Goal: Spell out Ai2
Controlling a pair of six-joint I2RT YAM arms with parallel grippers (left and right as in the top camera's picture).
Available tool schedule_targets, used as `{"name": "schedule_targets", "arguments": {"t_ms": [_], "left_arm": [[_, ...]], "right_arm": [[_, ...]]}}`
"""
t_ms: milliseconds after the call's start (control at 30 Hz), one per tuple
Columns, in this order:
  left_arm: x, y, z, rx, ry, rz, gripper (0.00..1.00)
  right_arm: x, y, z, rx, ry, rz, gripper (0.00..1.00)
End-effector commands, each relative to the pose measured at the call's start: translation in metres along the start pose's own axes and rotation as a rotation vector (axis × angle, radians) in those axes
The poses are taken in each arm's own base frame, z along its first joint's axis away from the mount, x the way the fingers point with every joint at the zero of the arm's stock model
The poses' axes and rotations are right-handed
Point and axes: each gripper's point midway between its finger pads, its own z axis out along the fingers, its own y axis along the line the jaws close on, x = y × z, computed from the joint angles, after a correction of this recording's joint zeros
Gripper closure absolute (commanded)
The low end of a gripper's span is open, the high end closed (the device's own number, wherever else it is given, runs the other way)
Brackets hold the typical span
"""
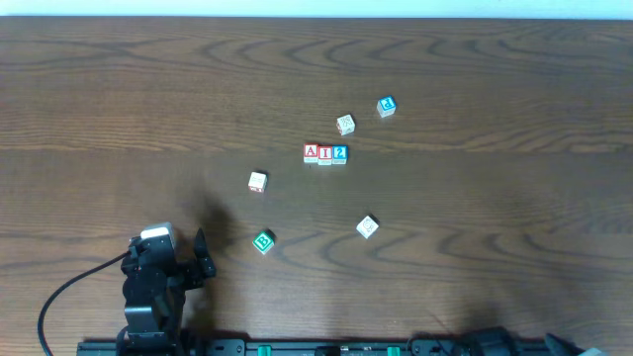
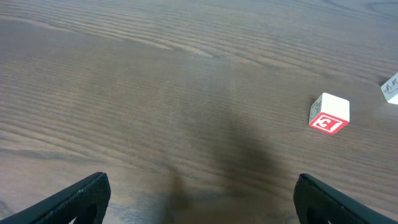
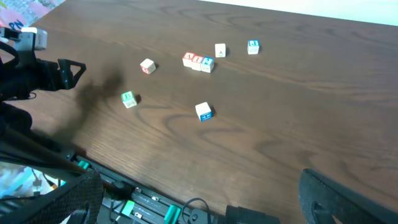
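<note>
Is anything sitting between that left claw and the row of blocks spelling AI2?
A red-lettered white block lies in the way. From the open left gripper, the line to the row meets it. A green block sits just beside that line on the near side.

Even soft lighting, diffuse dark shadows, slightly soft wrist views

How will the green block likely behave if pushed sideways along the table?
The green block looks like a small rigid cube with flat faces, so it should probably slide rather than roll. It stands alone on the smooth wooden table, so an off-centre push may turn it a little. It seems light, judging by its small size.
</note>
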Motion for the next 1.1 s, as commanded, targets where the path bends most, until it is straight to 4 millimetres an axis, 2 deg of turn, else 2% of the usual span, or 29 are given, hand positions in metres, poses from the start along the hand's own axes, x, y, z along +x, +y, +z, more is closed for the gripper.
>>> {"name": "schedule_targets", "arguments": {"t_ms": [0,100,167,233,333,400,467,533,700,867,1067], "left_arm": [[0.002,0.002,0.001,-0.009,-0.003,0.017,0.05],[0.002,0.002,0.001,-0.009,-0.003,0.018,0.05],[0.002,0.002,0.001,-0.009,-0.003,0.018,0.05],[0.002,0.002,0.001,-0.009,-0.003,0.018,0.05],[0.002,0.002,0.001,-0.009,-0.003,0.018,0.05],[0.002,0.002,0.001,-0.009,-0.003,0.018,0.05],[0.002,0.002,0.001,-0.009,-0.003,0.018,0.05],[0.002,0.002,0.001,-0.009,-0.003,0.018,0.05],[0.002,0.002,0.001,-0.009,-0.003,0.018,0.05],[0.002,0.002,0.001,-0.010,-0.003,0.018,0.05],[0.002,0.002,0.001,-0.010,-0.003,0.018,0.04]], "right_arm": [[-0.003,-0.013,-0.002,0.080,-0.026,-0.032,0.01],[-0.036,-0.016,0.007,0.088,-0.139,-0.081,0.01],[-0.042,-0.023,0.033,0.092,-0.131,-0.144,0.01],[-0.034,-0.034,0.081,0.087,-0.074,-0.215,0.01],[-0.028,-0.044,0.152,0.038,-0.093,-0.274,0.01],[-0.022,-0.047,0.182,0.018,-0.119,-0.281,0.01],[-0.013,-0.050,0.199,0.014,-0.140,-0.287,0.01],[0.000,-0.053,0.211,0.018,-0.162,-0.293,0.01],[0.028,-0.057,0.224,0.026,-0.197,-0.301,0.01],[0.052,-0.069,0.235,0.074,-0.196,-0.288,0.01],[0.086,-0.077,0.256,0.071,-0.108,-0.261,0.01]]}}
